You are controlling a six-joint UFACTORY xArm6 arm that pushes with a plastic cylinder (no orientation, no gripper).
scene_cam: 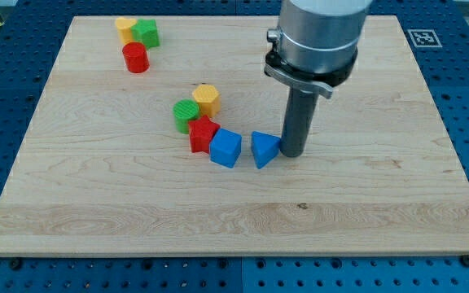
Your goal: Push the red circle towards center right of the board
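Red circle: the red circle (136, 58), a short upright cylinder, stood near the board's top-left corner, far from the centre right it was meant to reach.
Its neighbours: a yellow block (124, 28) and a green block (146, 33) sat just above it, close enough that I could not tell whether they touched it.
My tip: my tip (291, 154) rested on the wooden board (365, 203) near the middle, just beside the right edge of a blue triangle (264, 150); it looked to be touching, though I could not be sure. It was well apart from the red circle.
Tool state: a bare rod with nothing to clench or release; it held nothing, only pressed sideways if at all.
Middle cluster: a blue cube (225, 148), a red star (203, 133), a green round block (186, 115) and a yellow hexagon (206, 98) lay bunched left of the triangle.
Handling: the red circle seemed light, stiff and smooth, likely to slide easily on the wood and to roll off a glancing push.
Where to push: I judged contact belonged on its left side, squarely at mid-width, driving rightward and slightly downward.
Risk: the middle cluster lay near that path.
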